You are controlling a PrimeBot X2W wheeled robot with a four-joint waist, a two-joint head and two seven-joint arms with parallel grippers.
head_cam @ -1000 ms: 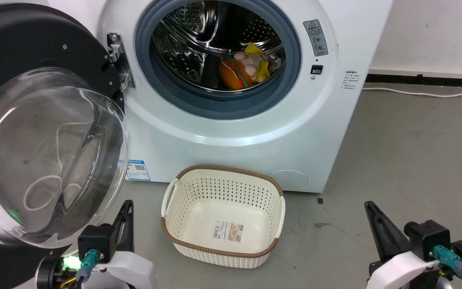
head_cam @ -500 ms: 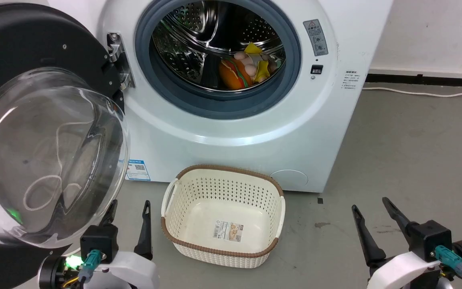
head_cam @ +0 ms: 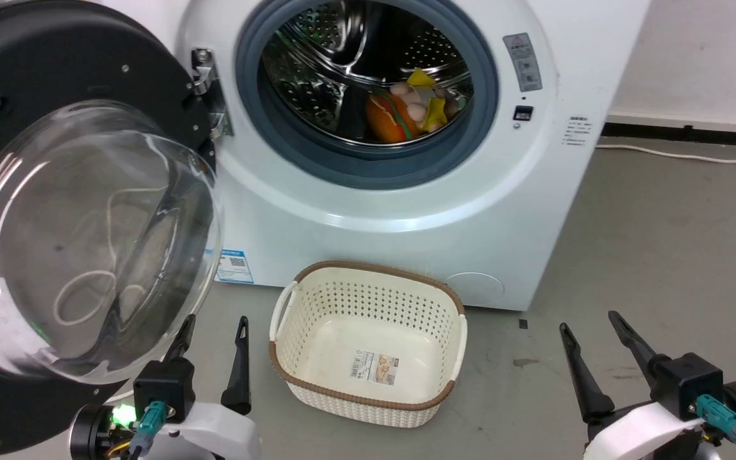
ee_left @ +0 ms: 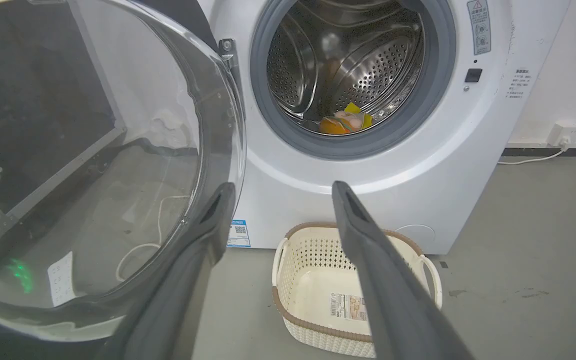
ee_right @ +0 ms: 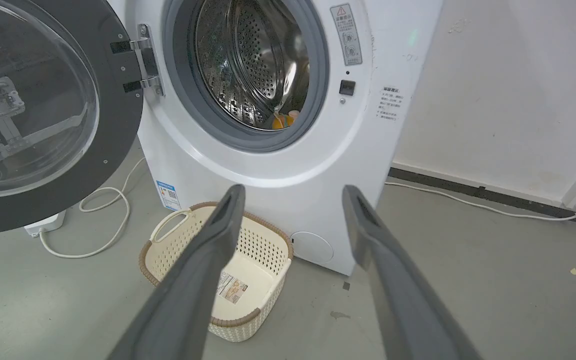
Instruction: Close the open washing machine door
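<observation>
Head view is showing the whole scene sitting a little further right than half a second ago. The washer, basket and door have all slid together, so the camera is turning toward the door and nothing on the floor is moving.

The real change is in the tools. A second ago both were pressed together; now the left gripper (head_cam: pixel 215 321) is holding its two dark fingers spread, and the right gripper (head_cam: pixel 588 321) is doing the same. Neither is holding anything.

The washing machine door (head_cam: pixel 80 223) is hanging wide open on its hinge (head_cam: pixel 205 96) at the left of the washing machine (head_cam: pixel 406 211). Its glass bowl is bulging toward the camera, well apart from the drum opening (head_cam: pixel 329 83), where some colourful toys (head_cam: pixel 406 112) are lying. The left gripper is sitting low, just beside the door's bottom edge. In the left wrist view one finger is overlapping the rim of the glass, though I cannot tell whether it is touching. The basket (head_cam: pixel 374 265) is standing on the floor close in front of the washer, between the two grippers.

To my eye the closing is not yet starting. The robot seems to be readying the left arm, the nearer one, to push the door round toward the opening. The basket may be worth watching as the door swings.
</observation>
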